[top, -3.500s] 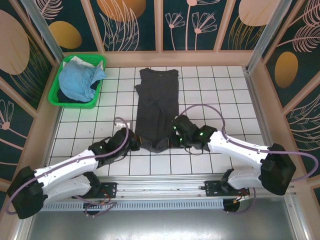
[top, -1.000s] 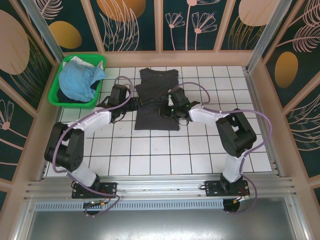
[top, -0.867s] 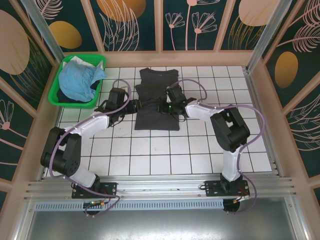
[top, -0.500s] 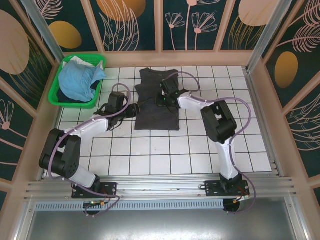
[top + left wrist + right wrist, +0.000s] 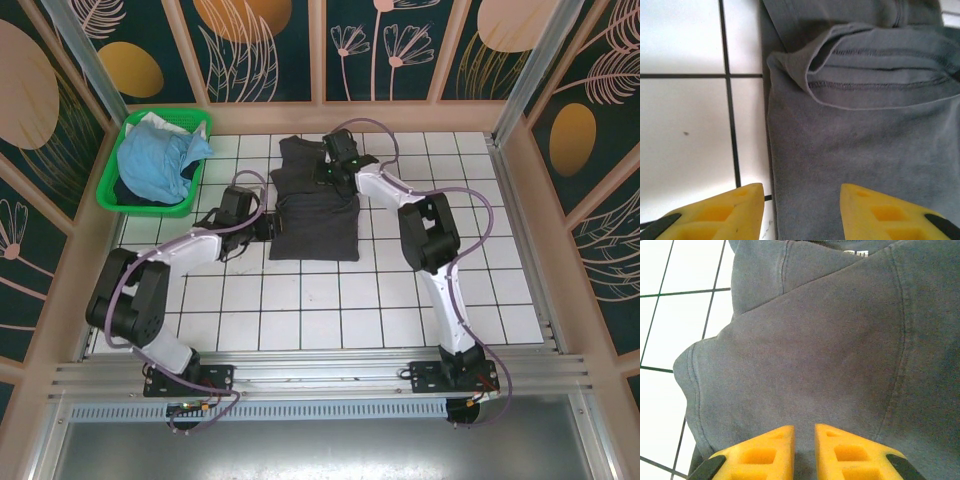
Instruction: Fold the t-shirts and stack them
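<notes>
Grey shirt (image 5: 315, 205) folded, table (image 5: 400, 300) far edge; blue shirt (image 5: 155, 160) in basket (image 5: 112, 172), far-left corner. Left gripper (image 5: 801, 192) jaws spread at grey shirt's left edge; right gripper (image 5: 804, 429) jaws nearly together over its far half. Risk: snagged cloth undoes fold.

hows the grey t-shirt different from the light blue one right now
The grey t-shirt lies folded flat on the table; the light blue t-shirt sits crumpled in the green basket. The grey t-shirt is dark, the light blue t-shirt pale. Both are cloth.
</notes>
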